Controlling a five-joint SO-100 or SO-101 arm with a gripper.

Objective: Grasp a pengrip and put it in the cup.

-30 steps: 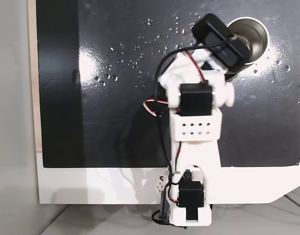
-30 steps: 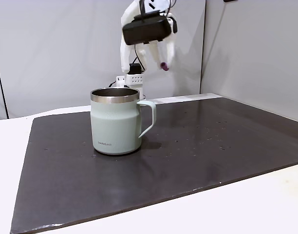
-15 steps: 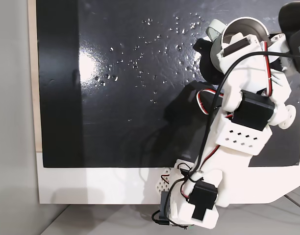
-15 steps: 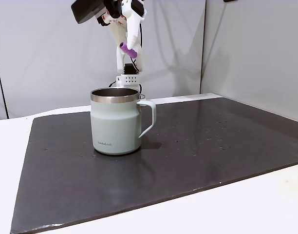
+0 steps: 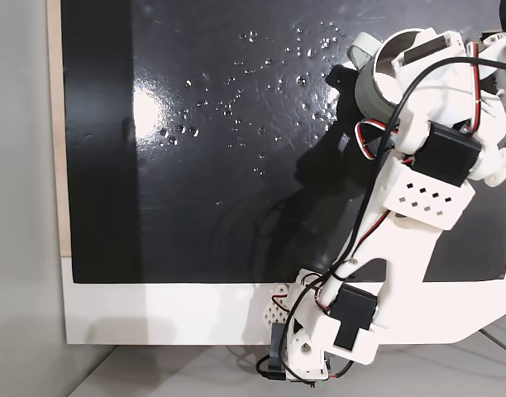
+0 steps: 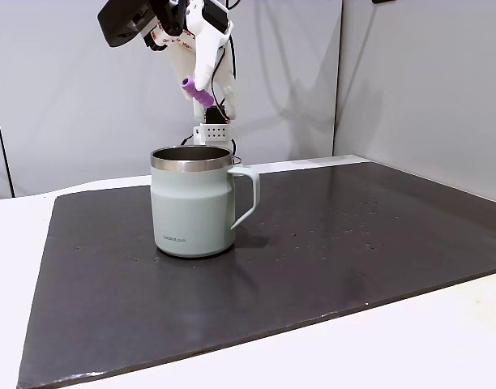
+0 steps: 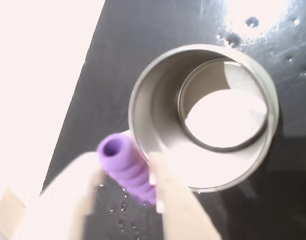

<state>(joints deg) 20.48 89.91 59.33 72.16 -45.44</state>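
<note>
The cup [image 6: 191,207], a pale grey-green mug with a steel rim and a loop handle, stands upright on the black mat [image 6: 337,243]. High above its mouth my gripper [image 6: 199,91] is shut on the lilac ribbed pengrip [image 6: 196,90], which tilts down. In the wrist view the pengrip [image 7: 129,168] sits between my white fingers [image 7: 170,192], and its open end lies over the near rim of the cup [image 7: 145,100], whose shiny inside is bare. In a fixed view from above, the arm covers part of the cup [image 5: 369,84].
The black mat [image 5: 195,165] carries scattered glinting specks and lies on a white table [image 6: 442,332]. The arm's base [image 5: 319,347] is mounted at the mat's edge. Grey walls stand behind the table.
The gripper has carried the pengrip from beside the cup's handle side across to above the cup's mouth, then dipped slightly. In the view from above, the arm has swung to the right.
</note>
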